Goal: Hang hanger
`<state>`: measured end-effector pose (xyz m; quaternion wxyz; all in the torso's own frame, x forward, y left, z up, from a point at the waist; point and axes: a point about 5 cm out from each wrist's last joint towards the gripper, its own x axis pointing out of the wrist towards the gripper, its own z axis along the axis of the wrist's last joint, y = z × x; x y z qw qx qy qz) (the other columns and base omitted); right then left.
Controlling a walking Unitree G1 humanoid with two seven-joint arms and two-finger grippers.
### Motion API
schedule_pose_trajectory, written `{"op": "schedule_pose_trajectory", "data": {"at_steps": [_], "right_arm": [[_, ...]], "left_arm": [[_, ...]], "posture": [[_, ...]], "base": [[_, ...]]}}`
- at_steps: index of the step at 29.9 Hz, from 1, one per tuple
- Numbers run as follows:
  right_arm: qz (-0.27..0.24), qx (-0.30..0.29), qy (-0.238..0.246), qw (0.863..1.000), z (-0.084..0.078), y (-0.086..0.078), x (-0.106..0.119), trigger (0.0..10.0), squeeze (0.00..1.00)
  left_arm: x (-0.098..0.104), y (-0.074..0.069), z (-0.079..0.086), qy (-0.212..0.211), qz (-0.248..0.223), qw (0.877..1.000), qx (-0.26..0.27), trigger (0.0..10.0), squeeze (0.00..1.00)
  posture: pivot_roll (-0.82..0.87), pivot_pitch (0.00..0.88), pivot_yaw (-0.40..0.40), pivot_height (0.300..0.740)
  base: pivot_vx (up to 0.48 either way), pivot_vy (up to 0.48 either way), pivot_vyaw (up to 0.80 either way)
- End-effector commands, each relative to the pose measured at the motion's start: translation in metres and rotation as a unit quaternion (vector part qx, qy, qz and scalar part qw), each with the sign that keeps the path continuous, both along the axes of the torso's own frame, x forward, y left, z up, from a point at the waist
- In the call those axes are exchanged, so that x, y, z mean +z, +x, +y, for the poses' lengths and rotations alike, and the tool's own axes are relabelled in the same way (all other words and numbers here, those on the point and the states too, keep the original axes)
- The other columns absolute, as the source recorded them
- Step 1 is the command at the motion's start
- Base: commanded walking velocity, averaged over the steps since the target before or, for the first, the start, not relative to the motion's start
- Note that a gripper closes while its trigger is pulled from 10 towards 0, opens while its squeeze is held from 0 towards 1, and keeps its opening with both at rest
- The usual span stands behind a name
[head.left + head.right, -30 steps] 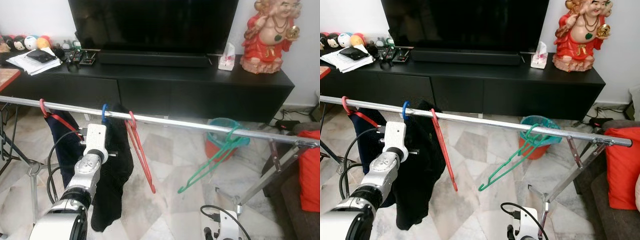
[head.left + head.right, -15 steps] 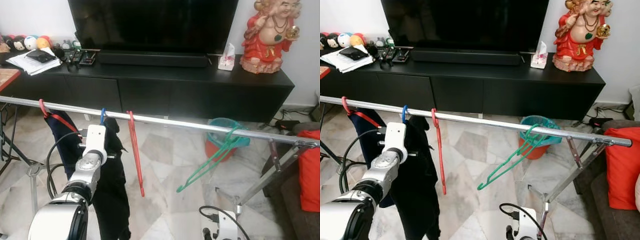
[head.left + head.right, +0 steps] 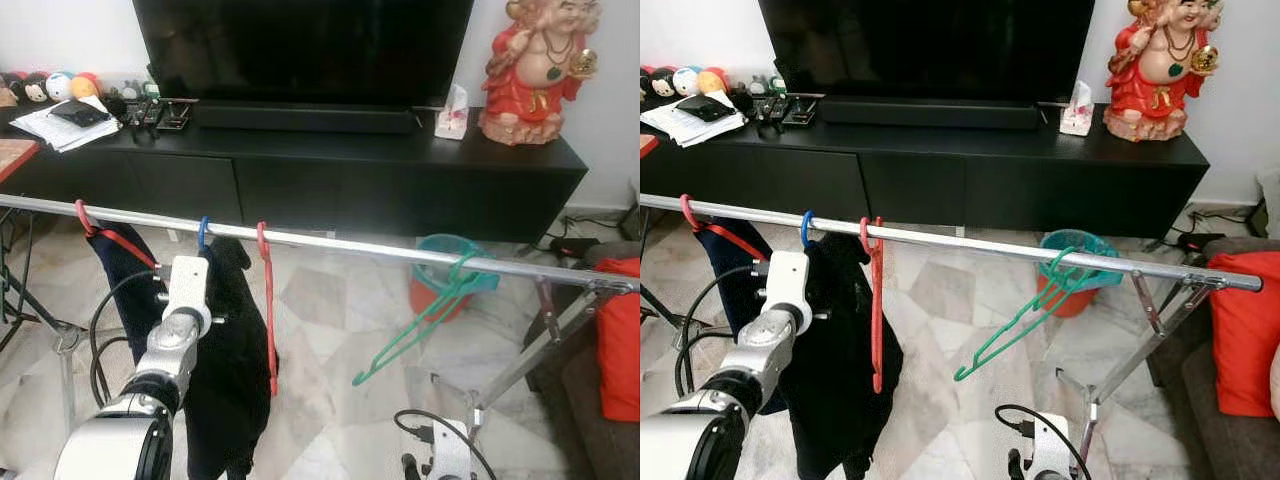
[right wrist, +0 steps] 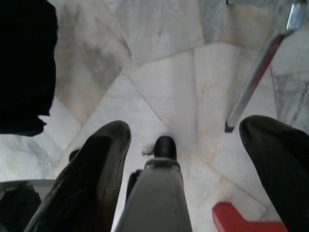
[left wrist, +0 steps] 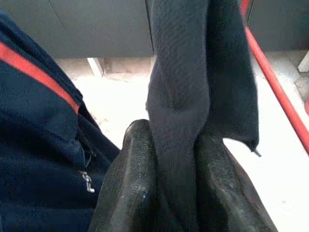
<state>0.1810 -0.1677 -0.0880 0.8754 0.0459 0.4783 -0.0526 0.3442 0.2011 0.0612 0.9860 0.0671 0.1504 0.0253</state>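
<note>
A silver clothes rail (image 3: pixel 360 246) crosses in front of me. On it hang a red hanger with a navy garment (image 3: pixel 125 275), a blue-hooked hanger (image 3: pixel 203 232) carrying a black garment (image 3: pixel 235 350), a bare red hanger (image 3: pixel 269 320) and a tilted green hanger (image 3: pixel 425 325). My left arm (image 3: pixel 185 300) is raised against the black garment. In the left wrist view my left gripper (image 5: pixel 176 140) is shut on a fold of that dark cloth (image 5: pixel 193 72). My right gripper (image 4: pixel 186 130) hangs low over the marble floor, open and holding nothing.
A black TV cabinet (image 3: pixel 400 180) with a TV stands behind the rail. An orange bucket with a teal liner (image 3: pixel 440 262) sits on the floor beyond it. The rack's slanted leg (image 3: pixel 530 355) and a red cushion (image 3: pixel 620 340) are at the right.
The bare red hanger has swung back from a slant to hang straight down, and the black garment has swung with it. My left arm stays on the garment.
</note>
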Motion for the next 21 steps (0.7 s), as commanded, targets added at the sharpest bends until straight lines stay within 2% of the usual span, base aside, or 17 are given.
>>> {"op": "schedule_pose_trajectory", "data": {"at_steps": [1, 7, 11, 15, 17, 21], "right_arm": [[0.005, -0.004, 0.002, 1.000, 0.001, -0.001, -0.001, 10.0, 0.00], [0.005, -0.004, 0.002, 1.000, 0.001, -0.002, -0.001, 10.0, 0.00], [0.004, -0.014, 0.003, 1.000, 0.000, -0.005, -0.002, 10.0, 0.00], [0.006, -0.014, 0.002, 1.000, -0.001, -0.007, -0.003, 10.0, 0.00], [0.006, -0.013, 0.003, 1.000, 0.001, -0.007, -0.003, 10.0, 0.00], [0.007, -0.014, 0.003, 1.000, 0.000, -0.008, -0.004, 10.0, 0.00]], "left_arm": [[0.000, -0.001, 0.004, -0.001, -0.002, 1.000, 0.004, 10.0, 1.00], [0.005, 0.001, 0.005, -0.002, -0.014, 1.000, 0.000, 10.0, 1.00], [0.014, 0.004, 0.005, -0.008, -0.040, 0.999, -0.012, 10.0, 1.00], [0.021, 0.003, 0.004, 0.011, -0.058, 0.998, -0.035, 10.0, 1.00], [0.027, 0.000, 0.007, 0.006, -0.076, 0.996, -0.040, 10.0, 1.00], [0.030, -0.009, 0.010, 0.008, -0.083, 0.995, -0.052, 10.0, 1.00]], "posture": [[-0.01, 0.000, 0.009, 0.740], [-0.01, 0.000, 0.009, 0.740], [0.00, 0.000, 0.006, 0.740], [0.00, 0.000, 0.006, 0.740], [0.00, 0.000, 0.006, 0.740], [0.01, 0.000, 0.004, 0.740]], "base": [[0.000, 0.000, 0.00], [0.000, 0.000, 0.00], [0.000, 0.000, 0.00], [0.000, 0.000, 0.00], [0.000, 0.000, 0.00], [0.000, 0.000, 0.00]]}}
